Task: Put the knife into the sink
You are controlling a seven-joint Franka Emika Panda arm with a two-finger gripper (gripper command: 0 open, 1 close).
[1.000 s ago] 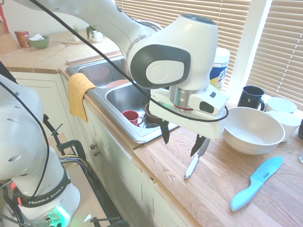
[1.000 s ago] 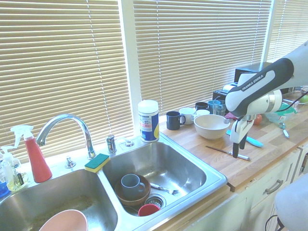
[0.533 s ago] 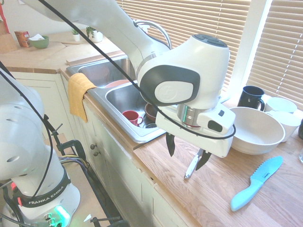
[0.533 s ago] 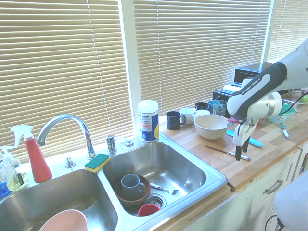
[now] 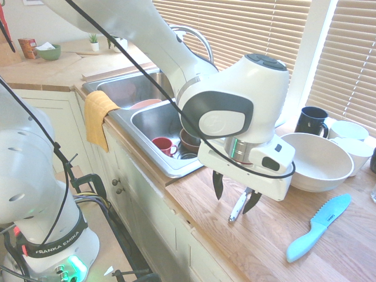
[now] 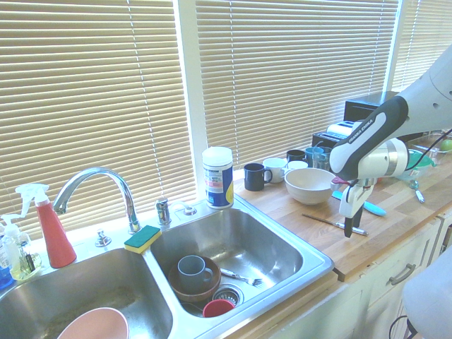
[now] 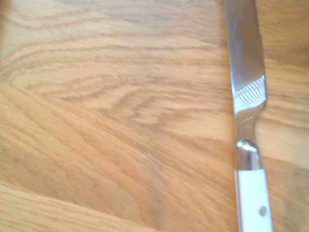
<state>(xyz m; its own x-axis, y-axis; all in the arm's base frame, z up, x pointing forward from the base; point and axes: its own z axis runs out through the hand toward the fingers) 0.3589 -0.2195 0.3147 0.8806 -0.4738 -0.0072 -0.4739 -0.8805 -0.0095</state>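
Ref. layout, left to right: stainless-steel double-basin sink w/ curved chrome faucet; the target basin, holding a brown bowl and mugs, sits well to the sink side of the claw, so the transfer path, est., runs over the counter edge into that basin. Next, wooden butcher-block countertop carries the slim silver table knife w/ pale handle, lying flat, directly beneath the claw. Two-finger gripper points approx. straight down, jaws spread wide w/ nothing between them; the dark fingers straddle the knife, one on each side, tips well above the wood, not yet closed. Reason for this posture, est.: a flat, thin item needs a top-down pinch across its narrow width, hence jaws set crosswise to the handle. Knife long axis: lies across the counter, handle end toward the counter's front edge, blade end toward the large white ceramic bowl behind the claw. Wrist view confirms: blade runs away from the pale handle, neck between them. Beyond the claw, away from the sink: light-blue serrated plastic knife, not the target, well apart.
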